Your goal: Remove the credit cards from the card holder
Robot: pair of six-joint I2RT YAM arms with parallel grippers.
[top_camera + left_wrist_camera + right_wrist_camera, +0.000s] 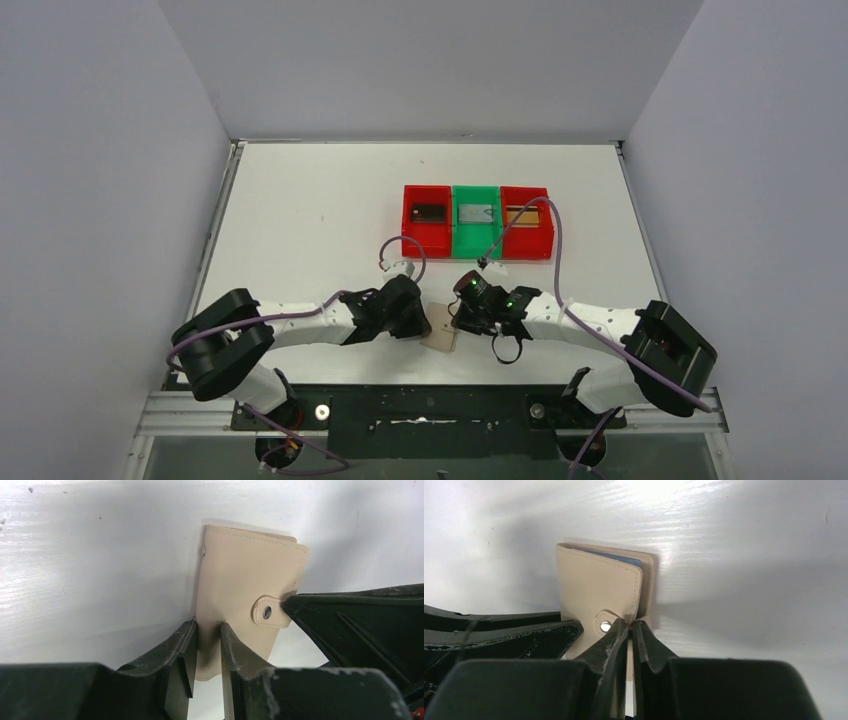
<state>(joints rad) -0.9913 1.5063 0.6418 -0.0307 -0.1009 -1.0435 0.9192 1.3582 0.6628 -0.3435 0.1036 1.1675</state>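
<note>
The card holder (440, 329) lies closed on the white surface (100, 580), near its front edge, between the two hands. It is a small beige rectangle of smooth, leather-like material with stitching along its edges. A rounded tab (270, 612) with a metal snap (605, 626) folds over one side, and a thin blue layer (616, 557) shows at the open edge.

The left hand (207, 652) is set narrow, with its black fingers (185, 655) on either side of the card holder's near corner. I cannot tell whether they press on it. The right hand (630, 630) is closed to a sliver, its tips right at the tab. Beige shows in the slit between them, but I cannot tell whether anything is pinched.

Well behind, a row of red and green plastic trays (477, 222) sits on the surface.
</note>
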